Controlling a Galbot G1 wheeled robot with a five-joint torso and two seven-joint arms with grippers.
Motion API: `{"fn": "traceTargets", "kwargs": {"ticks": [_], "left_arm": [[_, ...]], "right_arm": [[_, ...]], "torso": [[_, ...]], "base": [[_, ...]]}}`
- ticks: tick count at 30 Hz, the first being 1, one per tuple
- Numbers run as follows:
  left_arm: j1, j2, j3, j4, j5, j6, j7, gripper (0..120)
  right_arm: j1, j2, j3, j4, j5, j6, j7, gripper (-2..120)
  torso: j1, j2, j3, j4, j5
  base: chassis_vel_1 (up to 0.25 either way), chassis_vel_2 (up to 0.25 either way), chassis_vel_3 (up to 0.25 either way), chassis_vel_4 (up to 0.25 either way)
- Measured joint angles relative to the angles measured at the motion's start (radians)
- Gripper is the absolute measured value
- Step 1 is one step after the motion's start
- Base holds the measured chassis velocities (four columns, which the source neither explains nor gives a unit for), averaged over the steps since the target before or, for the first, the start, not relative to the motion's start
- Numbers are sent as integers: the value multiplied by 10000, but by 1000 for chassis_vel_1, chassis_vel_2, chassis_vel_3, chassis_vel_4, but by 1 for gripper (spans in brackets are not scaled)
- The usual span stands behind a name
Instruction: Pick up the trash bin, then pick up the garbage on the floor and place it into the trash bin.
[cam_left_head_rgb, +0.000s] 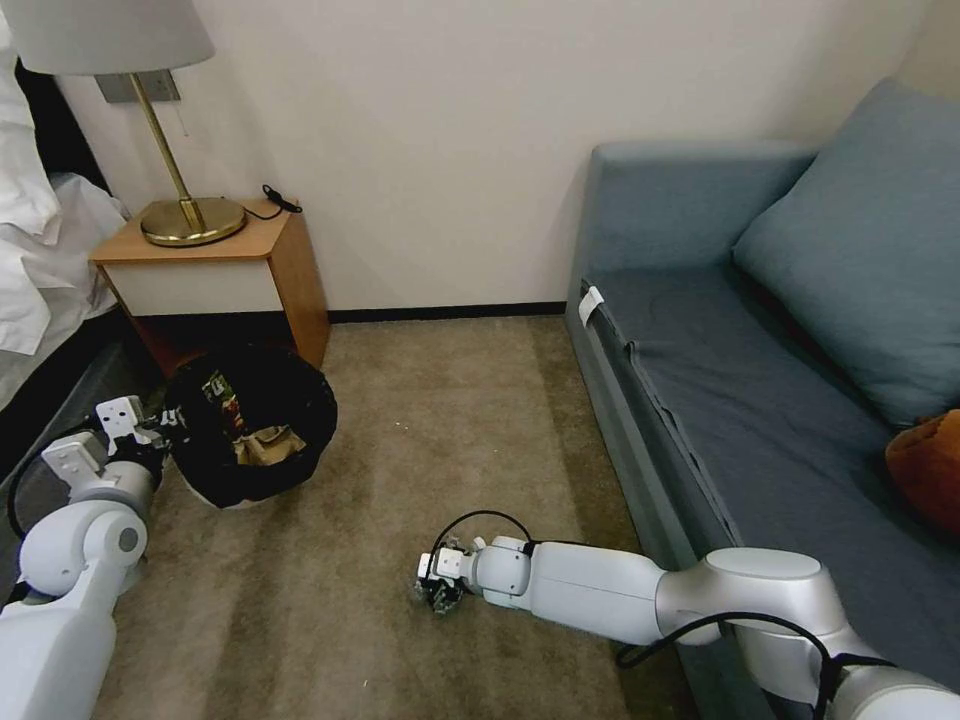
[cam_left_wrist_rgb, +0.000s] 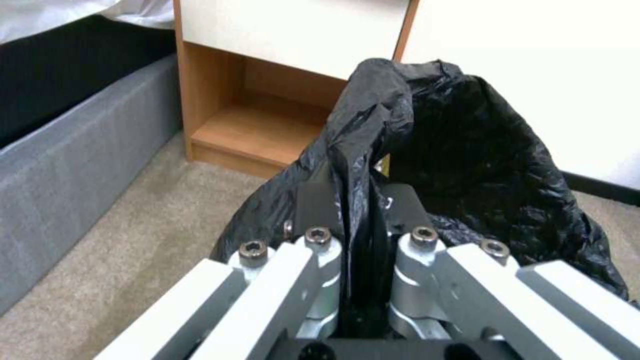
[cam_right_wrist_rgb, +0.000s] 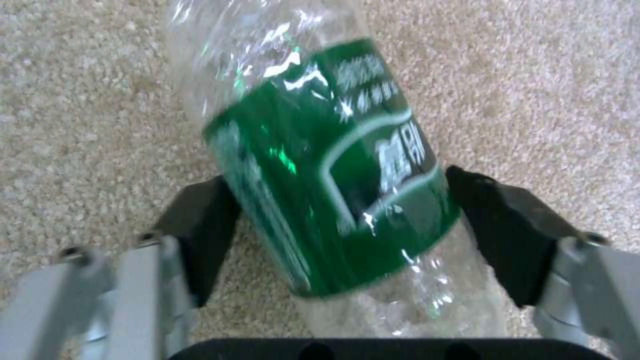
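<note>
Bin pickup is judged done: the trash bin (cam_left_head_rgb: 250, 425), at left centre of the head view beside the wooden nightstand (cam_left_head_rgb: 225, 265), is held by the left tool (cam_left_head_rgb: 160, 430), whose pads are seen in the left wrist view pinched tight on a fold of the black bag (cam_left_wrist_rgb: 427, 150) at the rim. Whether the bin is lifted clear of the floor (cam_left_head_rgb: 420, 420) cannot be told. Inside the bin, wrappers and a tan paper bag (cam_left_head_rgb: 262, 445) are visible, so most of the garbage is judged already collected. What remains is the clear bottle (cam_right_wrist_rgb: 320, 165) with the green label, low at centre of the head view on the carpet. The right tool (cam_left_head_rgb: 440, 585) is set down around it: in the right wrist view the black pads are spread on either side of the label, close to it, with contact not confirmed. No firm grip is shown. Left to do, by judgement: grip the bottle, carry it across to the bin, drop it in. No other litter is seen on the carpet.
</note>
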Motion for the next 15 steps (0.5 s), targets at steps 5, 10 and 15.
{"fn": "traceTargets", "kwargs": {"ticks": [5, 10, 15], "left_arm": [[23, 2, -3, 27, 3, -35, 46, 5], [47, 16, -9, 49, 10, -43, 82, 5], [57, 41, -20, 54, 23, -54, 124, 5]], "right_arm": [[-9, -72, 26, 63, 12, -14, 7, 56], [4, -111, 101, 169, 33, -42, 45, 38], [7, -223, 472, 371, 27, -52, 131, 25]], "torso": [[0, 0, 0, -1, 0], [0, 0, 0, 0, 0], [0, 0, 0, 0, 0]], "base": [[0, 0, 0, 0], [0, 0, 0, 0], [0, 0, 0, 0]]}}
